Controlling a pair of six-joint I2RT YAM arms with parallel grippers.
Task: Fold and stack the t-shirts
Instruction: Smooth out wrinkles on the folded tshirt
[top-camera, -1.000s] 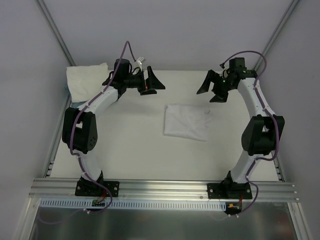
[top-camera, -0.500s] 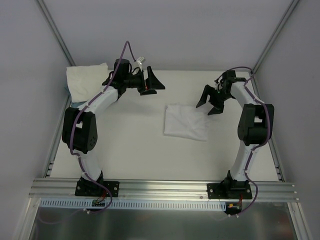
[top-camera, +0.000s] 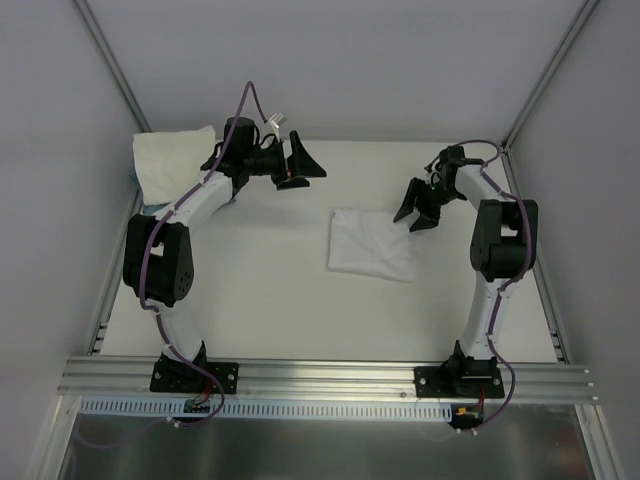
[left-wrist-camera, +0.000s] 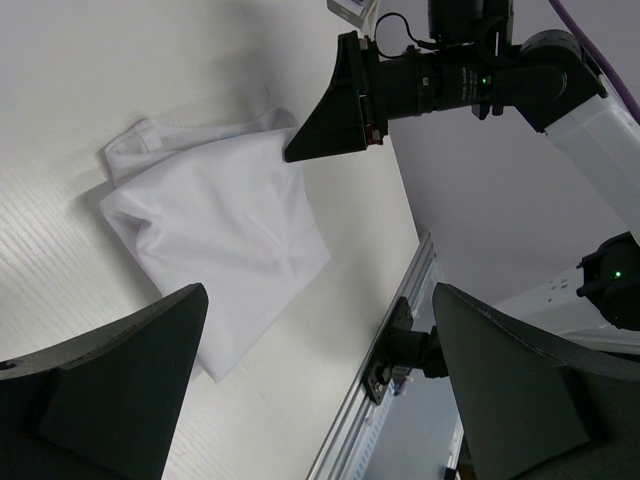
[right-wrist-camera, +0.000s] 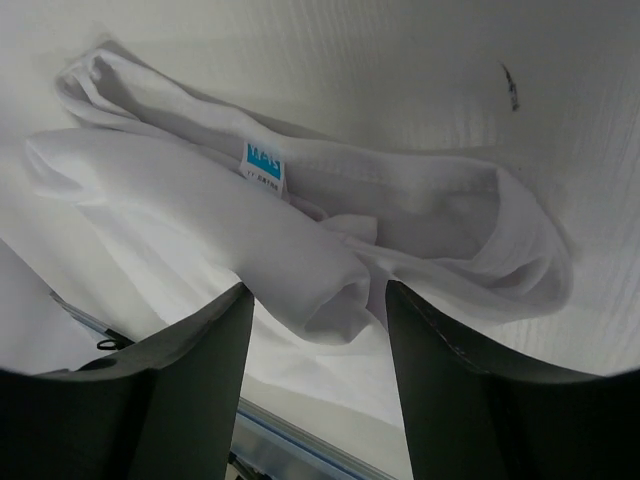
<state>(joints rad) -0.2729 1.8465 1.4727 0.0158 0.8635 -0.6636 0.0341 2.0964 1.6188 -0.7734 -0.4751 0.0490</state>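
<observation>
1. Table (top-camera: 260, 300): white and fenced by walls on three sides.
2. Pile (top-camera: 175, 160) of white cloth sits in the far-left corner, partly hidden by my left arm.
3. Shirt (top-camera: 370, 245): folded, mid-table, right of centre.
4. Left gripper (top-camera: 305, 172): jaws spread wide, holding nothing, hanging above the table, nearer the shirt than the pile.
5. Right gripper (top-camera: 410, 218): down at the shirt's far-right corner, jaws apart, straddling a bunched fold, with nothing in the way.
6. Blue label (right-wrist-camera: 264, 160) shows by the collar, and there's a dark mark (right-wrist-camera: 511, 85) on the table beyond.
</observation>
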